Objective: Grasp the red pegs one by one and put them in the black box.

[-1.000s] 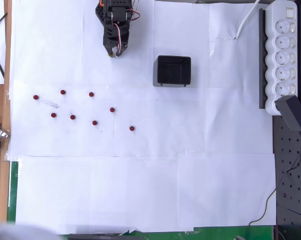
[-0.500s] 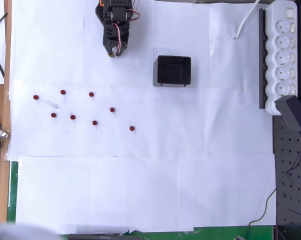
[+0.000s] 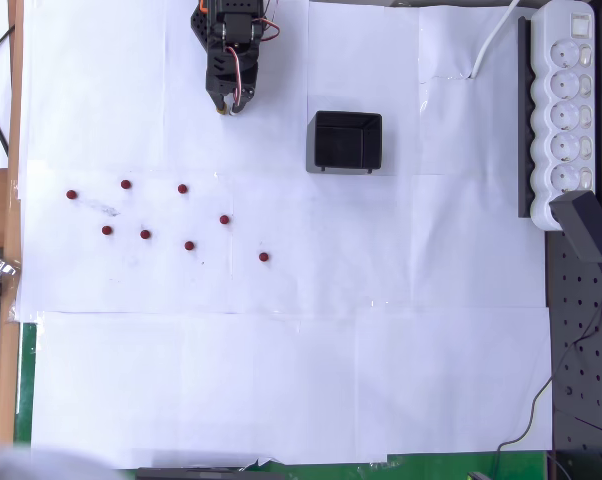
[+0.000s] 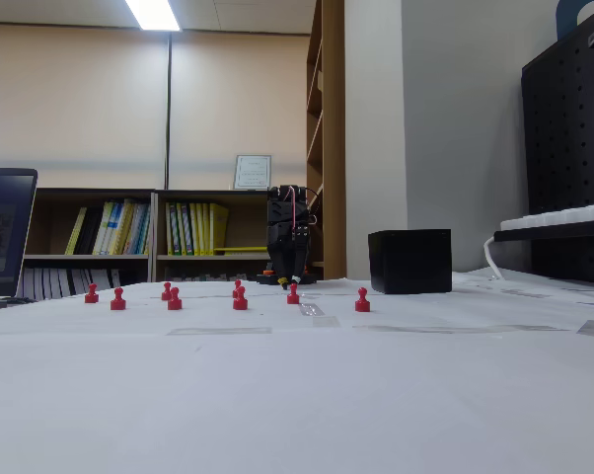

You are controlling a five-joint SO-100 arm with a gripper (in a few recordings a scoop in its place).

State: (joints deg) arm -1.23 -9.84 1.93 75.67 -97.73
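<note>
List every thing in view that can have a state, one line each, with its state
Eight small dark-red pegs: standing upright on the white paper, apart from one another, none in the box.
Small square black plastic box: upright, open at the top, nothing inside.
Black two-finger gripper: near the far edge of the paper, pointing down, holding nothing; open or shut cannot be told.
White power strip: lying flat at the right edge, one black adapter plugged in.

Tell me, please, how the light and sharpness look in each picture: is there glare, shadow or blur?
Overhead view: even, bright light, white paper nearly washed out, red pegs sharp with hardly any shadow, black box glossy inside. Fixed view: low camera, near paper soft and out of focus, ceiling lamp glaring, pegs and gripper fairly sharp.
</note>
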